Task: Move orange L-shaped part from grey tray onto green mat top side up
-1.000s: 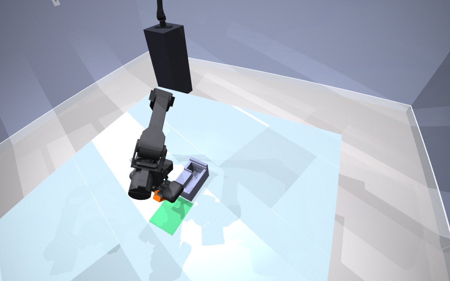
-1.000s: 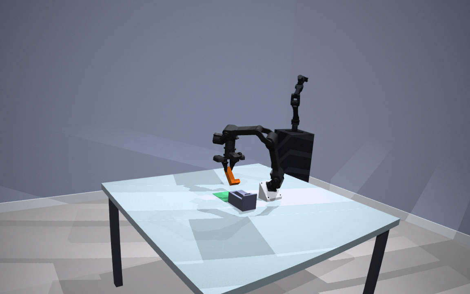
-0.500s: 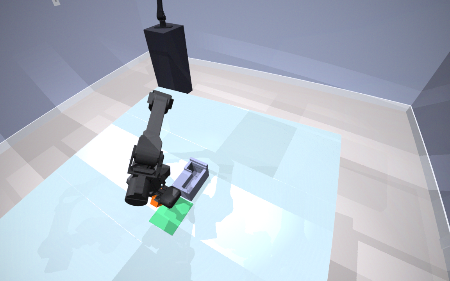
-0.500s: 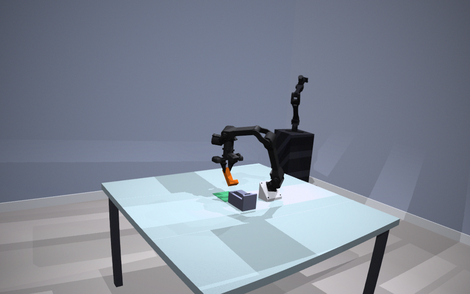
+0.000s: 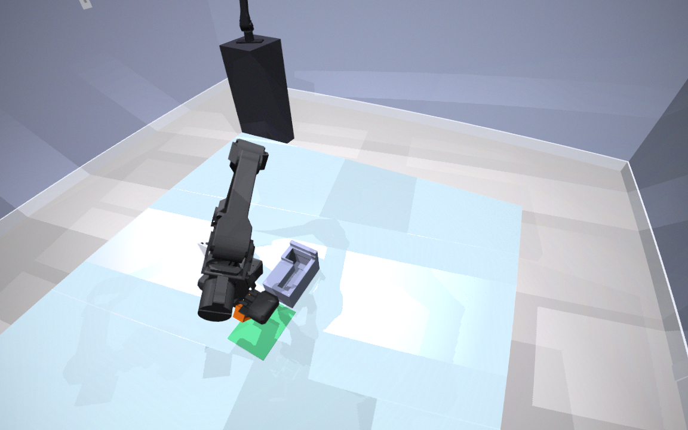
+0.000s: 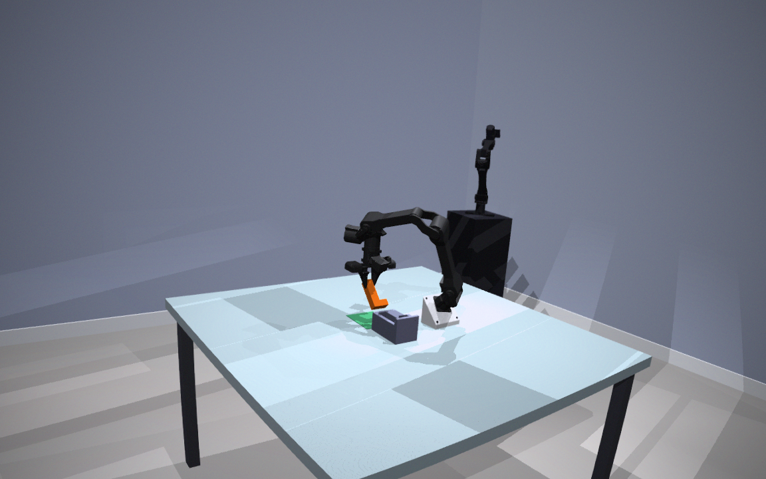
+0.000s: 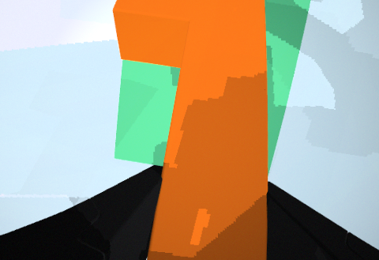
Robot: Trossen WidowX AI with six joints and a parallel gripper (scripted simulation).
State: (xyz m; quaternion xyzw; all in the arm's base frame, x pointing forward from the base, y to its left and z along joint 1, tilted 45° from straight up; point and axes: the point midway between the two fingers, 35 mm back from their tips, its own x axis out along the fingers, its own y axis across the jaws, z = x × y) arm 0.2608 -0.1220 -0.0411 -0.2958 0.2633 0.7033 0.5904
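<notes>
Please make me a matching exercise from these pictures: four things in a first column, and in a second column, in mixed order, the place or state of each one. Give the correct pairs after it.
Column 1
1. orange L-shaped part
2. grey tray
3. green mat
4. claw

Column 2
A. lies flat on the table, beside the tray
B. shut on the plain end of the part
C. its pocket is empty
D. hangs tilted in the air above the mat

Pairs: 1-D, 2-C, 3-A, 4-B

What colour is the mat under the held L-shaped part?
Green; the mat shows best in the wrist view, behind the orange part.
</notes>
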